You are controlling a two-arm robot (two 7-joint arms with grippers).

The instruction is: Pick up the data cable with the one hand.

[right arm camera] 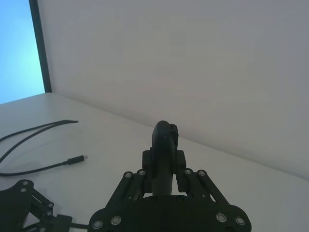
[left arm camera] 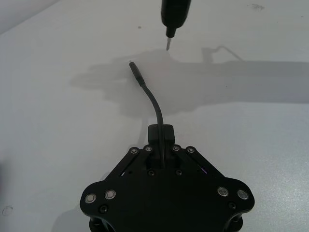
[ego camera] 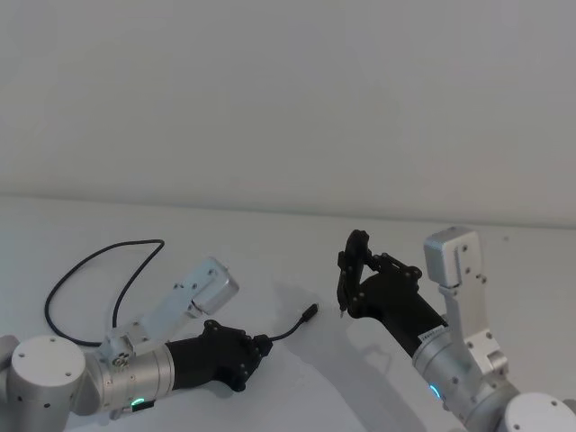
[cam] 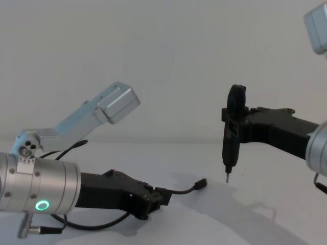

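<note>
The data cable [ego camera: 106, 258] is a thin black cord looped on the white table at the left. My left gripper [ego camera: 255, 349], black on a silver wrist with a green ring, lies low over the table and is shut on the data cable [left arm camera: 153, 104] a short way behind its plug [left arm camera: 135, 70]. In the chest view that free end [cam: 186, 190] curves out from the left gripper [cam: 158, 198] toward the middle. My right gripper [cam: 229, 153] hangs above the table just beyond the plug, shut on a black tool like a screwdriver, with its small pointed tip [left arm camera: 168, 41] facing down.
The white table [ego camera: 270, 243] runs back to a plain white wall. A black robot wire with a silver plug [cam: 41, 230] hangs under my left wrist. A dark-framed blue panel [right arm camera: 21, 48] stands at the table's far side.
</note>
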